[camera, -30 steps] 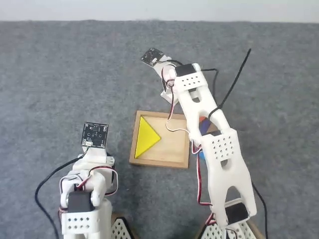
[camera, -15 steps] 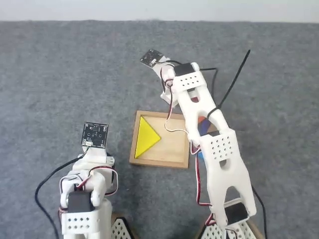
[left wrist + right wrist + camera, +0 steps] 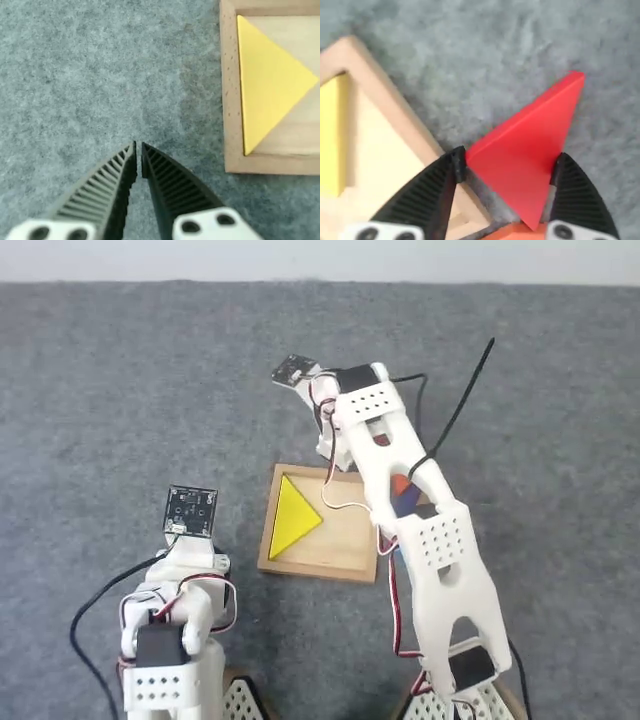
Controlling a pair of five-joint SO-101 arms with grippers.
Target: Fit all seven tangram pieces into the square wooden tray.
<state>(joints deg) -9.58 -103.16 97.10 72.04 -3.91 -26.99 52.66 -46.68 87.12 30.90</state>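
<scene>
The square wooden tray (image 3: pixel 322 569) lies mid-table with a yellow triangle (image 3: pixel 292 515) in its left half. My right arm stretches over the tray's right side, its gripper (image 3: pixel 509 165) just beyond the tray's far edge (image 3: pixel 395 107). It is shut on a red triangle (image 3: pixel 525 150), one finger on each side, with an orange piece (image 3: pixel 520 232) just behind. My left gripper (image 3: pixel 138 146) is shut and empty over the carpet, left of the tray (image 3: pixel 229 100) and the yellow triangle (image 3: pixel 270 85).
A red-orange piece (image 3: pixel 400 483) and a blue piece (image 3: pixel 406 503) peek out under the right arm at the tray's right edge. Grey carpet covers the table. A black cable (image 3: pixel 455 410) runs off the right arm.
My right arm has swung a little to the left with its gripper. The tray has turned slightly. The left arm has stayed still.
</scene>
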